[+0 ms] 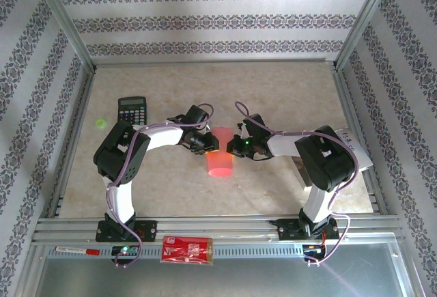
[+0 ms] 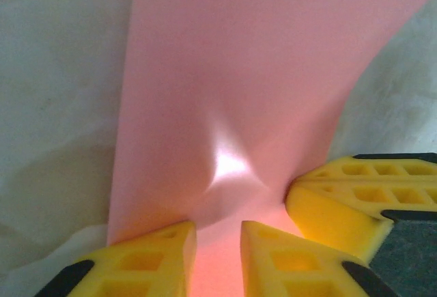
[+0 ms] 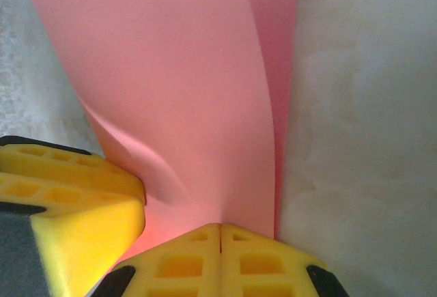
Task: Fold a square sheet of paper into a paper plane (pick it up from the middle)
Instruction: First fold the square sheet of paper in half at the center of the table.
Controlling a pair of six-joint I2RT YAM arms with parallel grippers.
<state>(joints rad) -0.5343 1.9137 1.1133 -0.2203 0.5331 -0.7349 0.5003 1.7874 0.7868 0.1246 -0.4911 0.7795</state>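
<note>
Holding the sheet of paper point(image 1: 220, 155) between both grippers at the middle of the table point(image 1: 287, 92), I am at an early stage of the fold. My right gripper point(image 3: 220, 237) is closed, with its fingertips pressed flat together. The sheet runs down into that pinch, so I judge it is clamped on the paper. My left gripper point(image 2: 218, 246) faces it from the other side. Its fingertips stand slightly apart with pink paper showing in the gap. That gap is too wide for a thin sheet, so I judge this gripper is not clamping. The two grippers sit just beside each other.

Done, as far as I can see: the sheet is taken up near its middle and bent. In the right wrist view a paler face lies in front of a darker strip, which suggests the sheet is doubled over or curled on itself. In the left wrist view there is a soft dimple near the pinch, not a sharp line. I cannot tell whether the sheet's near end touches the table.

Left to do: I see no pressed centre crease, no corner folds, no pointed nose and no wings. I judge that nearly all of the folding remains. The calculator point(image 1: 132, 110) lies well apart at the rear left, and a red packet point(image 1: 187, 250) rests on the front rail. Neither is involved.
</note>
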